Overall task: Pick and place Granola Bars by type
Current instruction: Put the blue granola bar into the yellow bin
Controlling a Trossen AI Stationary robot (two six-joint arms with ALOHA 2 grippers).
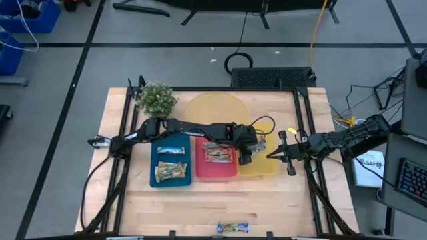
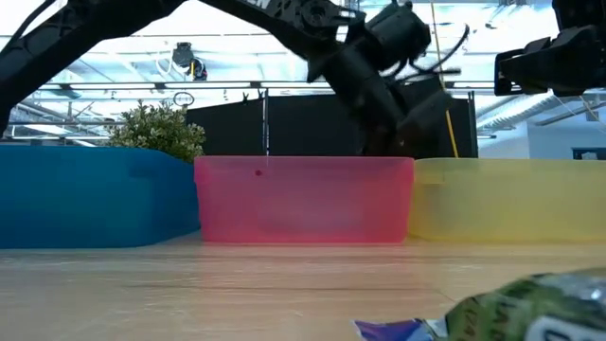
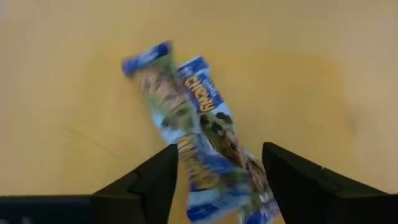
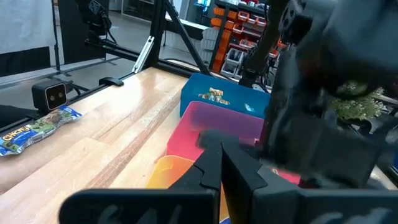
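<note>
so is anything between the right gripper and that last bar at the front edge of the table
Nothing visible. The right gripper sits shut by the yellow tray; bare wood lies between it and the bar at the front edge.

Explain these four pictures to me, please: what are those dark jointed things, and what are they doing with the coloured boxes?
They are two robot arms at a wooden table, filmed from overhead, from table height, and from a camera on each wrist. Blue, red and yellow trays sit side by side. The left gripper hangs open over the yellow tray, above two blue-wrapped granola bars lying there. The right gripper waits shut beside that tray. One more bar lies at the table's near edge.
</note>
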